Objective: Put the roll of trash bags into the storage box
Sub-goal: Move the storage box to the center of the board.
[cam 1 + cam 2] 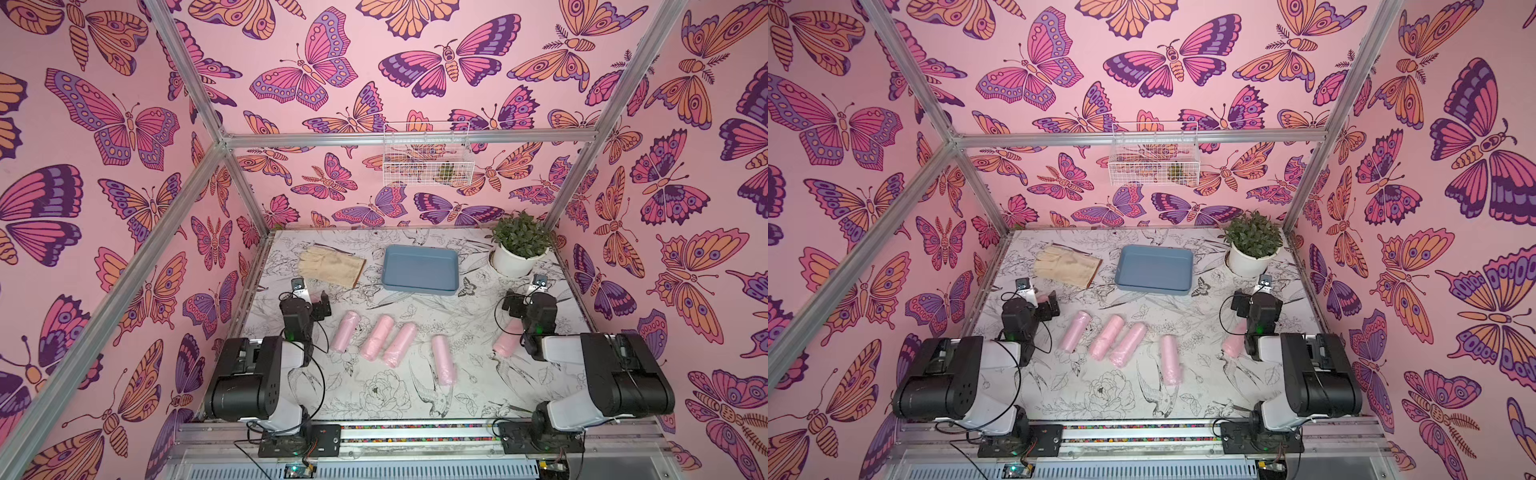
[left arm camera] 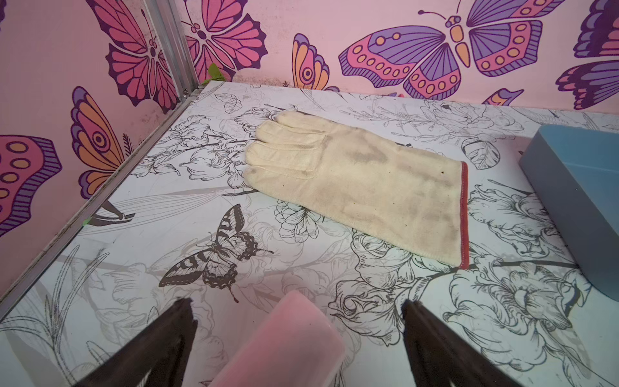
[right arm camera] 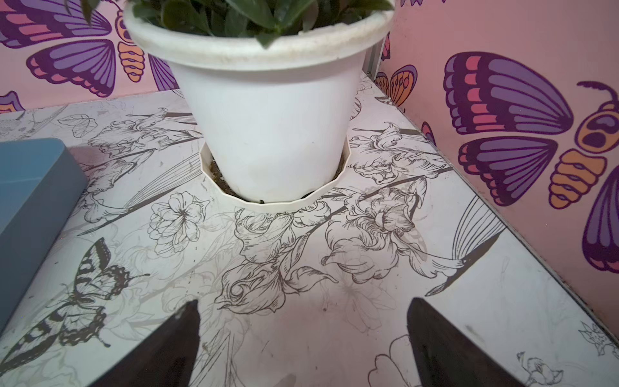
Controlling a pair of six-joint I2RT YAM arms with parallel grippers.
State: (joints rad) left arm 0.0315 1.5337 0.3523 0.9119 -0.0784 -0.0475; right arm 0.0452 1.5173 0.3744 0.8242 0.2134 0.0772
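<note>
In both top views the storage box (image 1: 420, 269) sits empty, well ahead of both arms' jaws, and the other rolls (image 1: 400, 345) lie in a row behind and between them. In the left wrist view the left gripper (image 2: 297, 303) stands wide open with the roll of trash bags (image 2: 284, 348) lying between its jaws, touching neither; a glove (image 2: 361, 181) lies ahead. In the right wrist view the right gripper (image 3: 303, 301) is open and empty, a plant pot (image 3: 268, 134) straight ahead. This looks like the first grasp: the left jaws need to close squarely on the roll, then lift
</note>
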